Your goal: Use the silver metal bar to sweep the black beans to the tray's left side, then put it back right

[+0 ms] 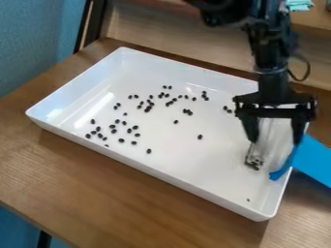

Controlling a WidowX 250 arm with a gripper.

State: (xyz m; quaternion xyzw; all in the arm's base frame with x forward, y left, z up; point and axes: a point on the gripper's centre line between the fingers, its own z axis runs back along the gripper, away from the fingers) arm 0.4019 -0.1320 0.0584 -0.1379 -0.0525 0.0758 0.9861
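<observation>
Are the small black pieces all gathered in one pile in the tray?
No, the small black pieces lie scattered over the white tray, with bare gaps between many of them.

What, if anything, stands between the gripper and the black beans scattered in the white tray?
Nothing visible blocks the gripper from the scattered black beans. A silvery object is right at the gripper, and a blue piece is at the edge of the white tray, away from those beans.

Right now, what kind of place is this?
Probably a robot lab or workshop: a black robot gripper hangs over a big white tray with small dark beans scattered in it, on a wooden table.
</observation>
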